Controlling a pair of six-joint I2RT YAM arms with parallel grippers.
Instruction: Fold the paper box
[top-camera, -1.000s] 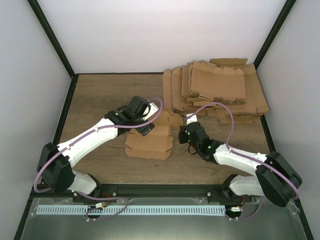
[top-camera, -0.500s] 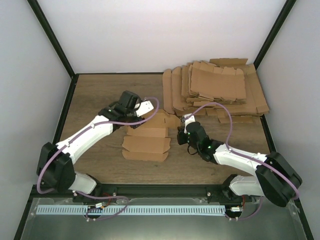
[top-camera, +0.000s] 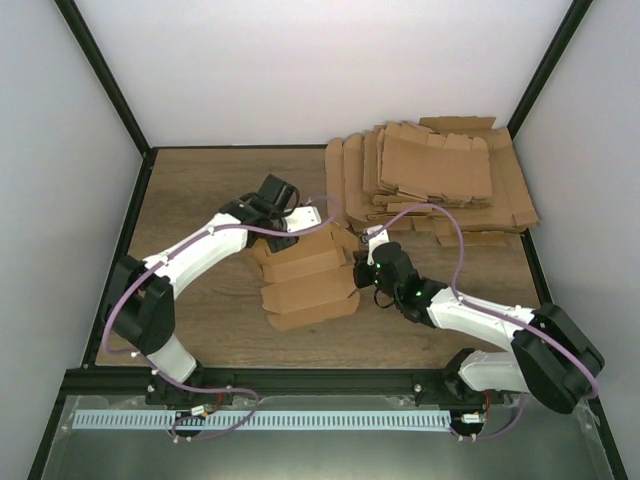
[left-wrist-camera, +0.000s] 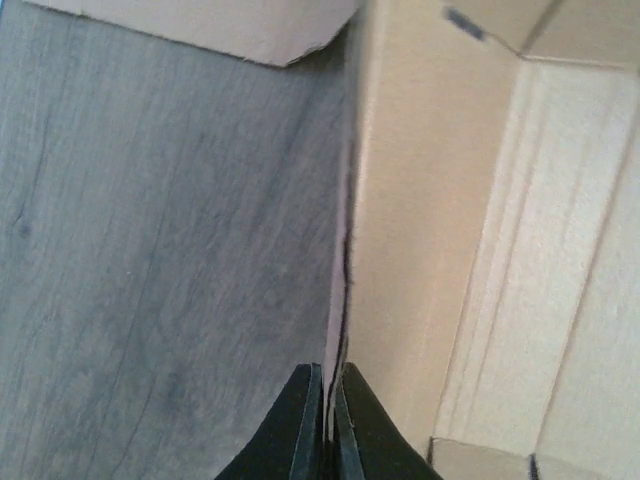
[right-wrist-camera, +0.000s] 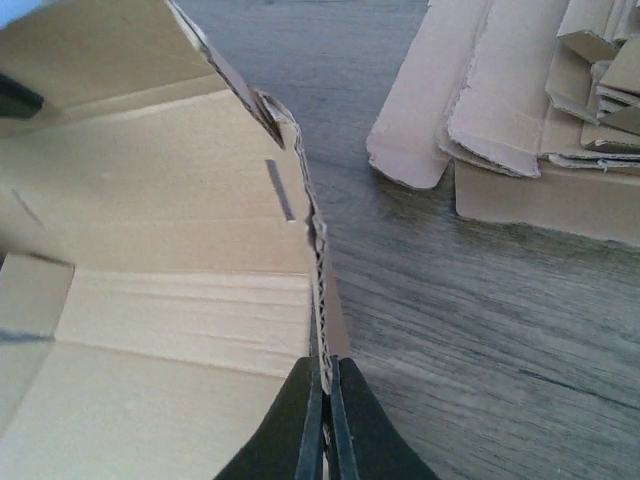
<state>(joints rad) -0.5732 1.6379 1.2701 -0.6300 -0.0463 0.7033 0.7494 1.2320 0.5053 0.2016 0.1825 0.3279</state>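
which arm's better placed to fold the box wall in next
Right, probably: the right gripper, jaws shut, pinches the paper box at its raised side wall; the left gripper holds only its far end.

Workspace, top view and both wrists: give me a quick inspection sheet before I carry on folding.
Surface: wooden table, dark grain, no damage seen.
Job's things: paper box, partly folded, panels raised, mid-table.
Clutter: pile of flat cardboard blanks at the far right.
Grippers: left gripper shut on a raised edge of the box; right gripper shut on its right-hand edge.
Cables: purple cables loop free along both arms; the right one arcs past the pile's near edge.
Surroundings: white walls, black frame, slotted metal rail in front.
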